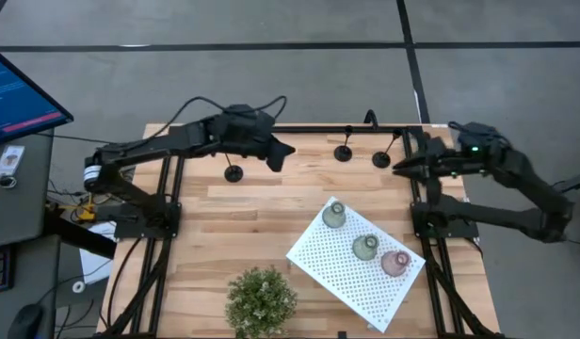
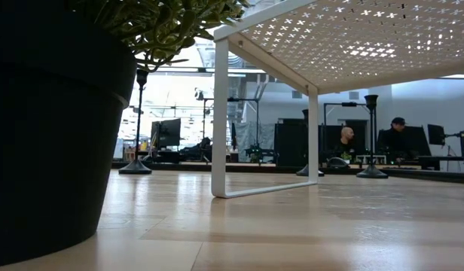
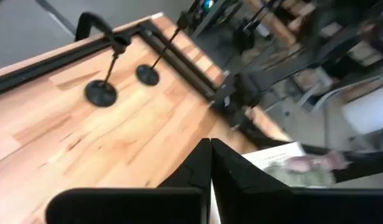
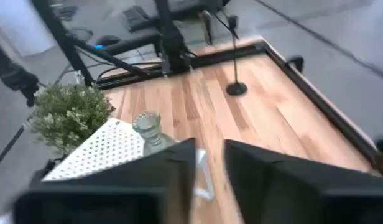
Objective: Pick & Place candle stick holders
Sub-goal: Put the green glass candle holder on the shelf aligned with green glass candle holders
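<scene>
On white board (image 1: 351,273): three pale holders (image 1: 365,247) (upright).

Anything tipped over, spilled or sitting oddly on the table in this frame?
Nothing stands out. The three black holders stand upright on the table's far half, and the three pale holders sit upright in a row on the white perforated board. The potted plant is upright too.

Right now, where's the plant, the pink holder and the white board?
plant (image 1: 261,299), high view, middle of its leaves.
pink holder (image 1: 394,263), high view, its round body.
white board (image 1: 332,261), high view, bare perforated top.
</scene>
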`<state>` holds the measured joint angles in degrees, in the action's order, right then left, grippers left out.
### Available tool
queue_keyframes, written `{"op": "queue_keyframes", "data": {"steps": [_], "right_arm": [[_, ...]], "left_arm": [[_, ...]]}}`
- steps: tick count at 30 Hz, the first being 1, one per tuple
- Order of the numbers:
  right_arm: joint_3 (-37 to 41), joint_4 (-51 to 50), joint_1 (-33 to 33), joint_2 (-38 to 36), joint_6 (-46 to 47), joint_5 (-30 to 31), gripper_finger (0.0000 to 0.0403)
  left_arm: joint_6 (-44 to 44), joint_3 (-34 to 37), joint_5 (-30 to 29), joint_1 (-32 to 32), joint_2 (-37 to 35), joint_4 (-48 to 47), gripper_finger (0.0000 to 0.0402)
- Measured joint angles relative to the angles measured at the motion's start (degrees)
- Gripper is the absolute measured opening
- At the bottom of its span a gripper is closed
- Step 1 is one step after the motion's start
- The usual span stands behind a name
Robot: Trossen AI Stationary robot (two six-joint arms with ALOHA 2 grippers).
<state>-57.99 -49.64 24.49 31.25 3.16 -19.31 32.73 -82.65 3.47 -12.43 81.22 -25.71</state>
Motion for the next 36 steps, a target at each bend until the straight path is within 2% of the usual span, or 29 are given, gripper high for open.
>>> {"op": "queue_keyframes", "data": {"steps": [2,7,11,16,22,25,36], "right_arm": [[-3.75,-3.54,-1.97,0.54,2.9,2.53,0.0014],[-8.43,-6.96,-6.52,0.56,9.33,10.01,0.0006],[-9.15,-8.25,-9.33,0.83,12.13,13.31,0.0002],[-9.13,-9.16,-12.67,5.42,12.18,17.28,0.0001],[-9.1,-9.68,-16.59,10.32,11.98,32.14,0.0001],[-9.06,-10.08,-17.37,10.9,12.72,37.5,0.0],[-9.1,-10.15,-17.35,8.78,14.77,39.05,0.0]], "left_arm": [[-2.22,0.0,-0.01,0.0,1.3,-0.41,0.0003],[-4.31,-0.02,-0.03,0.91,4.56,-0.26,0.0003],[-6.64,0.0,0.01,3.47,7.0,0.23,0.0002],[-8.47,-0.04,-0.04,6.36,10.02,0.54,0.0002],[-8.53,-0.04,-0.16,7.54,13.63,3.12,0.0001],[-8.9,-0.04,-0.33,7.91,14.52,5.77,0.0001],[-9.79,-0.09,-3.61,11.53,18.32,11.73,0.0001]]}}
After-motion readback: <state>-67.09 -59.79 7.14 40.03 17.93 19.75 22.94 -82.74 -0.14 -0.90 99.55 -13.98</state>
